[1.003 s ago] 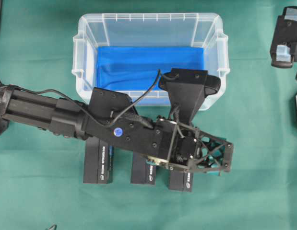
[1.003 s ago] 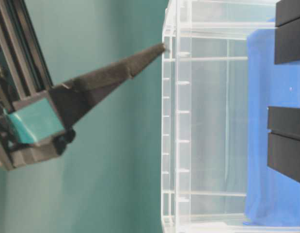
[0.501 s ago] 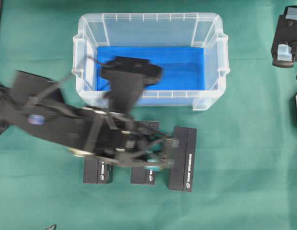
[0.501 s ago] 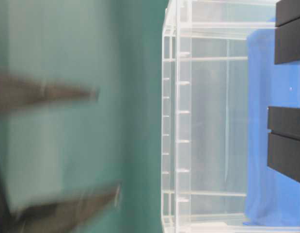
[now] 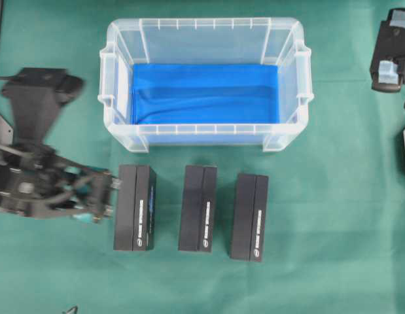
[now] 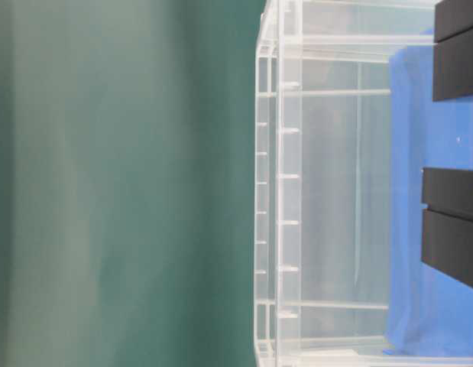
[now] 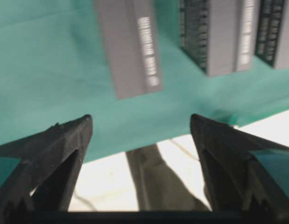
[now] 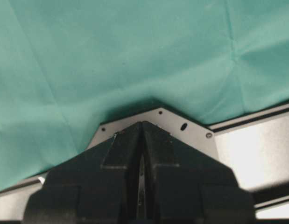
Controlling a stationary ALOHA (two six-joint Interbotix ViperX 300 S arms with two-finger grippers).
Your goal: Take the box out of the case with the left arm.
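the left pincer (image 5: 101,196) sits at the far left of the bench (image 5: 333,216), fingers wide apart and holding nothing, just beside the leftmost of three black boxes (image 5: 135,207) lined up before the clear case (image 5: 205,29). the right pincer (image 8: 140,135) at the right edge is pressed together.

A teal-green cloth (image 5: 333,216) covers the whole tabletop, lying in soft creases under even light. Beyond the cloth's edge, a pale bare surface (image 7: 107,186) shows, and a grey metal plate (image 8: 153,119) lies along the hem.
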